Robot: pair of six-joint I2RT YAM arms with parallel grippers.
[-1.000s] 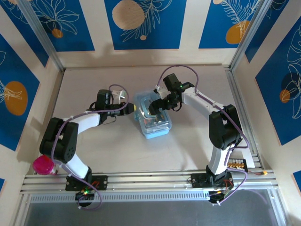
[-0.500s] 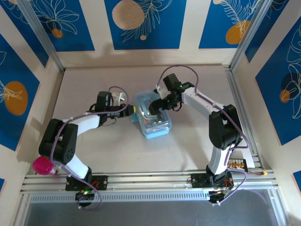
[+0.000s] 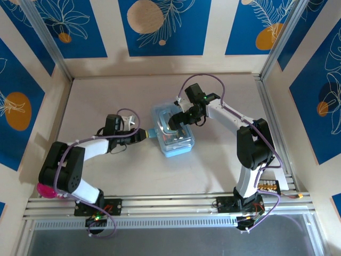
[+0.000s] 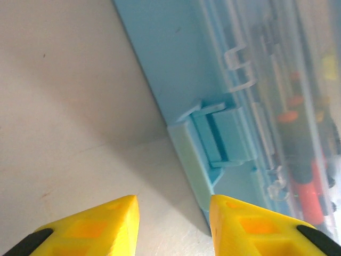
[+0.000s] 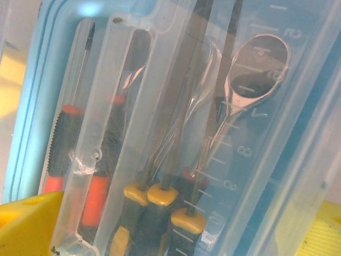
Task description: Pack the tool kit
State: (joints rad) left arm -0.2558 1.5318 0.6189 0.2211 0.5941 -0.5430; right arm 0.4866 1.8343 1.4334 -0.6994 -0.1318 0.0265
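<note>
Left side moved: over the last second my left gripper [image 3: 147,134] has slid toward 6 o'clock along the 9 o'clock wall of the case [image 3: 180,143], elbow dropping with it, and its fingers have eased apart. Right gripper [image 3: 175,124] and case: no change. Now: left fingers [image 4: 96,224] are partly spread with nothing between them, just bare table [image 4: 64,106] in the gap. They aim at the side latch [image 4: 216,140] just ahead, not touching it. Right gripper is spread wide over the clear lid [image 5: 224,160] at the case's 12 o'clock end. It pinches nothing, and I can't tell whether the pads actually bear on the lid. Case sits about mid-table, a bit toward 12 o'clock, long axis roughly 11-to-5. Progress: through the lid I see the screwdrivers [image 5: 160,194] racked inside, red-and-black handles next to them, and a wrench [image 5: 259,56] head. Every tool I can see is in the case, and the lid is down. So I judge loading done and closing nearly done. What's left is the latch: it's flipped open, sticking out from the wall, so it isn't snapped. Any second latch would be hidden from me. Pink cup [image 3: 47,188] sits at 8 o'clock by my left base, not part of this.
</note>
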